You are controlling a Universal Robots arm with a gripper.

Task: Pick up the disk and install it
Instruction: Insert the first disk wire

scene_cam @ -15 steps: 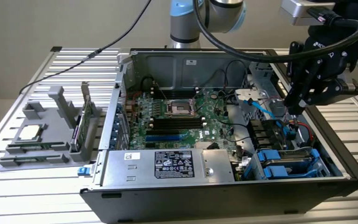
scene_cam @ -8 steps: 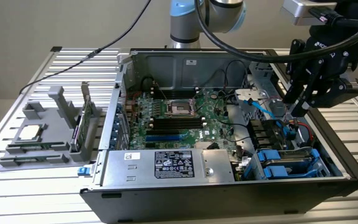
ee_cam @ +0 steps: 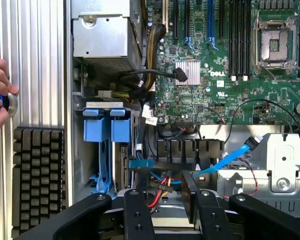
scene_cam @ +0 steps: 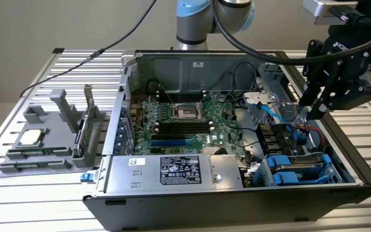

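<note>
Disk [scene_cam: 298, 167] lies slotted into the computer case's [scene_cam: 224, 212] corner, so the fingers [ee_cam: 136, 215] above the case hang released, holding nothing.

The disk [scene_cam: 299, 167] is a flat silver-grey drive framed in bright blue plastic. It lies level in a bay at the computer case's [scene_cam: 237, 205] corner, at about four o'clock in the exterior view, with two blue carrier tabs [ee_cam: 107, 127] side by side at its end.
</note>
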